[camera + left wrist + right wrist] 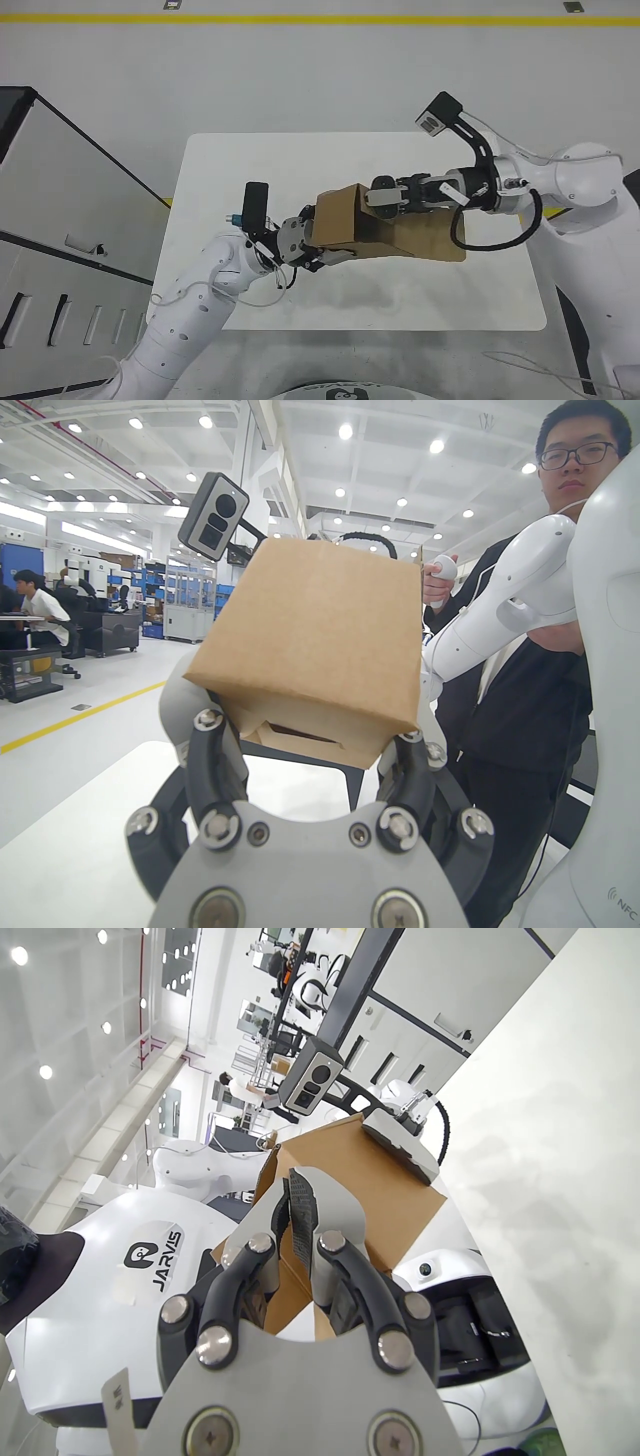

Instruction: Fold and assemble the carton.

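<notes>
Pinching the carton, the right claw hides the clamped edge

You are in a robotics lab set inside a big open industrial hall. A high white ceiling with rows of round lights runs over a pale polished floor marked with a yellow line. Toward the far side stand racks of blue bins, a glass-walled enclosure and another white robot arm by a black wheeled bench. Your station is a plain white table beside a grey cabinet.
</notes>
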You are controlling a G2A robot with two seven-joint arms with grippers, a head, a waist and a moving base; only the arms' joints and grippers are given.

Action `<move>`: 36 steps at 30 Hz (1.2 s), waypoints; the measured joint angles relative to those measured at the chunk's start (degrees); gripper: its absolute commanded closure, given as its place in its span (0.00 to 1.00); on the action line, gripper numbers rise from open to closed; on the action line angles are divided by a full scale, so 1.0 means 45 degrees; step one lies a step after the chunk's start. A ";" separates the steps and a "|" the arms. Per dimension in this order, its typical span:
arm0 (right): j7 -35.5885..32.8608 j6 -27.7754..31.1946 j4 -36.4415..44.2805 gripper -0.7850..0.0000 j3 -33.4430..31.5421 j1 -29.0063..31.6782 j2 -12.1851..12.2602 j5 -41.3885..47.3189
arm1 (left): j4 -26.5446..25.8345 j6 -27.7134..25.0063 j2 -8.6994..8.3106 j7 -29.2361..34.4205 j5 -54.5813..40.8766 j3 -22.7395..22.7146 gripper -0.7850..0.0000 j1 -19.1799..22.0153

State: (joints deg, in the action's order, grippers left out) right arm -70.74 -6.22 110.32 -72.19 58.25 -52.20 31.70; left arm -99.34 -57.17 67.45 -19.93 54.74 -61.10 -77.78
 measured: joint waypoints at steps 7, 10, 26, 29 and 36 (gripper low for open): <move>0.0010 -0.0060 -0.0019 1.00 0.0110 -0.0143 -0.0005 -0.0115 | -0.0018 -0.0045 0.0020 0.0013 -0.0030 -0.0028 1.00 -0.0018; 0.0007 -0.0112 0.0005 1.00 0.0124 -0.0150 0.0003 -0.0178 | -0.0026 -0.0083 0.0031 0.0026 -0.0040 -0.0026 1.00 -0.0005; -0.0068 -0.0041 0.0684 1.00 -0.1190 0.0439 0.0151 0.1047 | 0.0175 0.0751 0.0057 0.0063 -0.0058 -0.0355 1.00 -0.0311; -0.0175 -0.0110 0.0983 1.00 -0.1452 0.0633 0.0188 0.1283 | 0.0292 0.0831 0.0085 -0.0200 -0.0372 -0.0371 1.00 -0.0405; 0.0202 0.0026 0.1231 1.00 -0.1863 0.0885 0.0201 0.1861 | 0.0531 0.0195 0.0178 -0.1333 -0.0755 -0.0316 1.00 -0.0467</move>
State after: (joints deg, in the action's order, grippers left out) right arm -69.83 -6.11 115.86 -80.58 62.23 -51.29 40.08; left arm -96.95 -56.29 68.25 -25.93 51.35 -62.53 -79.88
